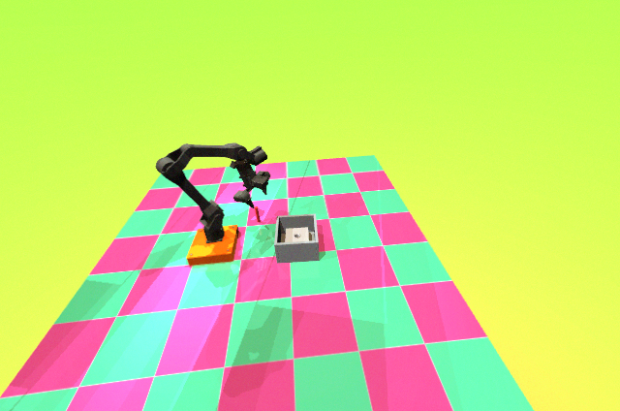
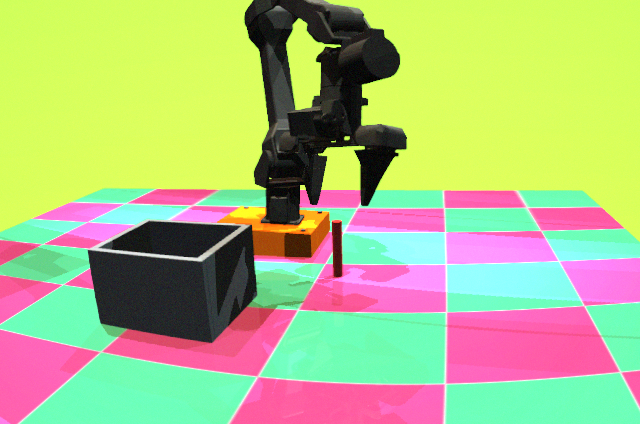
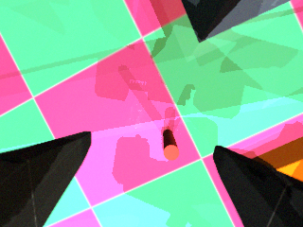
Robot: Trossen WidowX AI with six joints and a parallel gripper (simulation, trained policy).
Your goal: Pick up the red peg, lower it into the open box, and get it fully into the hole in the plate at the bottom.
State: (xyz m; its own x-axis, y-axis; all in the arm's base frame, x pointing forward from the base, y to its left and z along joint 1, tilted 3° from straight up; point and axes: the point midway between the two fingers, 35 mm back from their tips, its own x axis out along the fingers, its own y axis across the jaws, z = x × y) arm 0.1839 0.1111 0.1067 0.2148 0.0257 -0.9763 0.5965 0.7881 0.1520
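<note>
The red peg (image 1: 258,214) (image 2: 337,249) (image 3: 170,152) stands upright on the checkered table, between the arm's base and the open box's side. My gripper (image 1: 259,200) (image 2: 339,204) (image 3: 153,144) is wide open and empty, pointing down above the peg. In the wrist view the peg's top shows between the two fingers, nearer the right one. The grey open box (image 1: 296,252) (image 2: 155,295) (image 3: 232,16) stands apart from the peg. The pale plate (image 1: 303,232) with its dark hole shows at the box's bottom in the top view; the walls hide it in the exterior view.
The arm's orange base block (image 1: 200,252) (image 2: 273,241) (image 3: 294,169) stands beside the peg and the box. The box's raised walls are an obstacle close by; one corner of it reaches into the top of the wrist view.
</note>
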